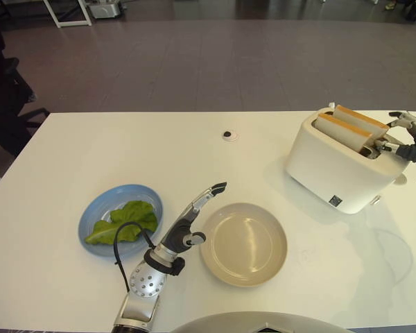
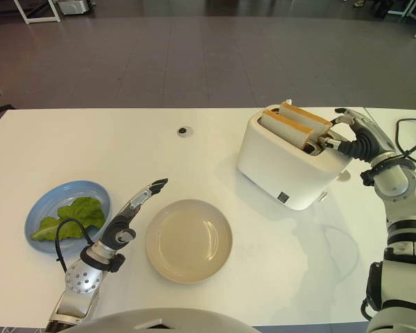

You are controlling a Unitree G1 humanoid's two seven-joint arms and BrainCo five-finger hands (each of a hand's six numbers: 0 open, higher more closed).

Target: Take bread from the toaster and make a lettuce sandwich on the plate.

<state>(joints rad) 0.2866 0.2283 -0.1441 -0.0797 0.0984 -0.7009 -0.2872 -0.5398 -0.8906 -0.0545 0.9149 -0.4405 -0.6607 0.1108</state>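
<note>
Left fingers (image 1: pixel 209 195): stretched out straight and released, nothing in them; I see the tips aimed up the table, away from me.
Left hand (image 2: pixel 123 225): well above the table (image 2: pixel 215 156) in the gap between the two plates, its wrist toward the near edge.
Right fingers (image 1: pixel 402 118): nearly fully open at the right-hand end of the slices; I cannot tell whether they are grasping a slice or only lie against it.
Right hand (image 2: pixel 364 142): up at the top right corner of the toaster, coming in from the right.
Bread (image 2: pixel 286 128): two slices side by side, both standing in the slots with their upper parts sticking out.
Toaster (image 2: pixel 284 170): white, on the right side of the table, set at an angle to its edge.
Plate (image 2: pixel 188 241): beige, bare, near the front edge, just right of my left hand.
Lettuce (image 2: pixel 73 214): one green leaf lying in the blue plate (image 2: pixel 59 198) at the left, well apart from the toaster.
Round fitting (image 2: pixel 185 130): small, white with a dark centre, on the far middle of the table.
</note>
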